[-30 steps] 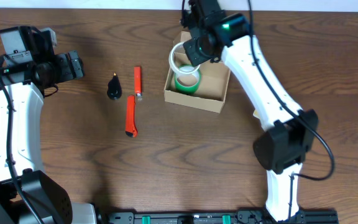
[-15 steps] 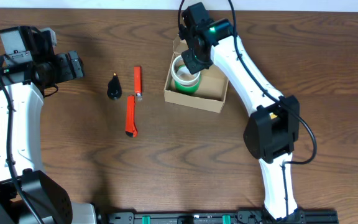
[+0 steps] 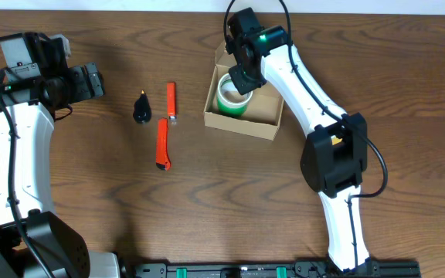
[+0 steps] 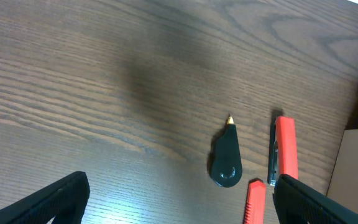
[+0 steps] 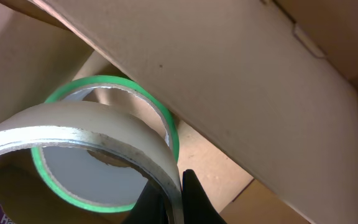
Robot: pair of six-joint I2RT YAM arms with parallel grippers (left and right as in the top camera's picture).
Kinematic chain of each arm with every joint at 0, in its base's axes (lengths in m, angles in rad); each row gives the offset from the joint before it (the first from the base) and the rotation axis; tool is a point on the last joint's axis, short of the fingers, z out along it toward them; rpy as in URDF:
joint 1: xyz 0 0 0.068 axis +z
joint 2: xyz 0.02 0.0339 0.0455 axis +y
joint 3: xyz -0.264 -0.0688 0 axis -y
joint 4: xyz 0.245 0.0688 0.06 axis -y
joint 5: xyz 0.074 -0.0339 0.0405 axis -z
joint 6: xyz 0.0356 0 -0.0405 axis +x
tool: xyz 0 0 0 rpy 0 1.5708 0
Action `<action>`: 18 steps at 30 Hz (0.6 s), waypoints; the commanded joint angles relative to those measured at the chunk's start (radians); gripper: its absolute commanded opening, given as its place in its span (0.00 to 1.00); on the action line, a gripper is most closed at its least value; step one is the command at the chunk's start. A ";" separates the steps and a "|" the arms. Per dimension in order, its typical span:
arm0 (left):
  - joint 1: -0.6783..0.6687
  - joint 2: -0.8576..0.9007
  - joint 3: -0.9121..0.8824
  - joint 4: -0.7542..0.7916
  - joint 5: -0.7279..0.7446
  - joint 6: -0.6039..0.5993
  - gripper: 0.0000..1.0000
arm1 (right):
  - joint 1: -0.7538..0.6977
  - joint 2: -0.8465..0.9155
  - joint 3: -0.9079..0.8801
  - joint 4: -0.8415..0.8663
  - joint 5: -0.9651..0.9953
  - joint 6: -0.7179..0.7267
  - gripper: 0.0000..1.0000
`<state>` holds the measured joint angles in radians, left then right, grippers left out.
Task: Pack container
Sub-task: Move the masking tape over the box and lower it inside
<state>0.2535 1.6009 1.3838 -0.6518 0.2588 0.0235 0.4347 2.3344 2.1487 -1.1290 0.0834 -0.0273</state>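
Note:
The container (image 3: 263,106) is an open tan cardboard box at the back centre of the table, its flap lid standing up at the far side (image 5: 229,81). A green tape roll (image 3: 232,104) lies flat in its left half, its green rim (image 5: 107,79) showing in the right wrist view. My right gripper (image 3: 242,72) reaches into the box, shut on the wall of a pale tan tape roll (image 5: 98,134), which hangs just above the green one. One dark finger (image 5: 194,199) is outside the roll, the other inside. My left gripper (image 4: 179,205) is open at the far left, holding nothing.
Between the left gripper and the box lie a black teardrop-shaped item (image 3: 142,108), an orange cutter (image 3: 171,101) and a second orange cutter (image 3: 163,144). The left wrist view shows the same items (image 4: 226,155) and a corner of the box (image 4: 356,168).
My right gripper has carried the pale tape roll down into the box, closer over the green roll. The left arm has not moved.

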 commanded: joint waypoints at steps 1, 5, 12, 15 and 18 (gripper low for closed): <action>0.001 -0.002 0.021 -0.003 -0.003 0.007 0.95 | 0.003 0.039 -0.003 0.001 0.009 -0.011 0.01; 0.001 -0.002 0.021 -0.003 -0.003 0.007 0.95 | 0.003 0.045 -0.003 0.006 -0.005 -0.010 0.01; 0.001 -0.002 0.021 -0.003 -0.003 0.007 0.95 | 0.005 0.045 -0.003 0.012 -0.005 -0.011 0.33; 0.001 -0.002 0.021 -0.003 -0.003 0.007 0.95 | 0.005 0.031 -0.002 0.001 -0.006 -0.010 0.32; 0.001 -0.002 0.021 -0.003 -0.003 0.007 0.95 | 0.005 -0.010 0.010 -0.026 -0.005 -0.003 0.33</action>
<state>0.2535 1.6009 1.3838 -0.6514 0.2588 0.0235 0.4351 2.3737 2.1483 -1.1446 0.0792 -0.0341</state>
